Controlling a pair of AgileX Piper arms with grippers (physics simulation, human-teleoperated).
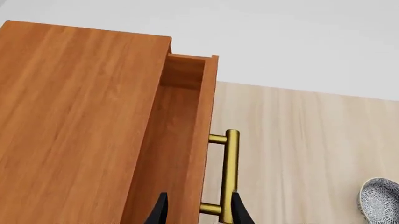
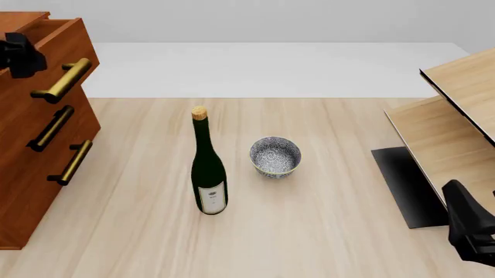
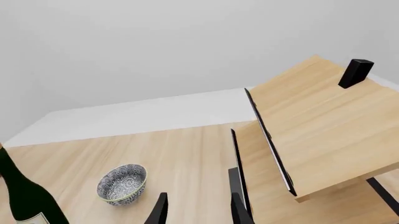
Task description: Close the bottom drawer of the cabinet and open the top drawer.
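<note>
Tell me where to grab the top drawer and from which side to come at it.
Grip the top drawer by its brass bar handle, near the middle of the bar. It stands off the drawer front on posts, leaving a gap for a finger behind it. Come from the table side, facing the front, jaws straddling the bar crosswise. The left gripper is not yet lined up around it.

The left gripper (image 1: pixel 198 212) hangs high at the table's left edge, fingers spread apart — the right gripper (image 3: pixel 198 210) sits low at the right edge, fingers likewise parted, holding nothing.
</note>
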